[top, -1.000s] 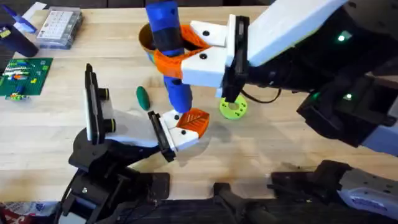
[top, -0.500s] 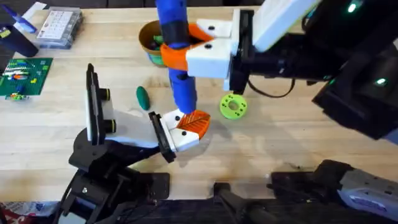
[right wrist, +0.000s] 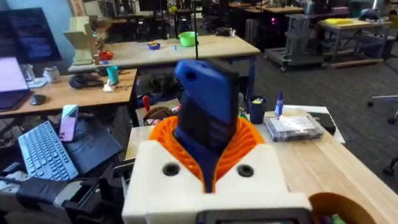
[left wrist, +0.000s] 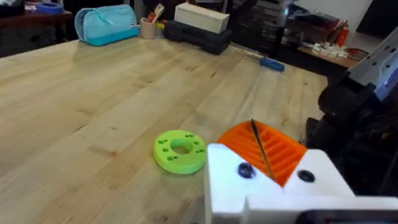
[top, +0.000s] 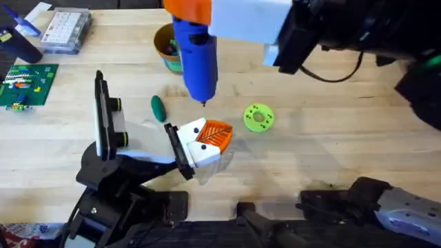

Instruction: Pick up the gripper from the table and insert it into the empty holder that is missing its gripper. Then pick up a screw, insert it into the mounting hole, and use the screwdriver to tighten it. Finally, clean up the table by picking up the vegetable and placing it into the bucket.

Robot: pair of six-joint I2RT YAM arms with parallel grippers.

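A: Gripping what, the right gripper (top: 196,14)?
B: It's clamping the thick blue cylindrical screwdriver (top: 196,62), tip hanging just above the ribbed orange gripper (top: 215,133) in the white plastic holder (top: 196,148).
A: Risk?
B: Loosening; the tool's slipping.

desk (top: 358,138) | vegetable (top: 158,107) left of gripper (top: 213,133) — disc (top: 258,118) right | bucket (top: 165,47) behind | screwdriver (top: 196,58) above gripper
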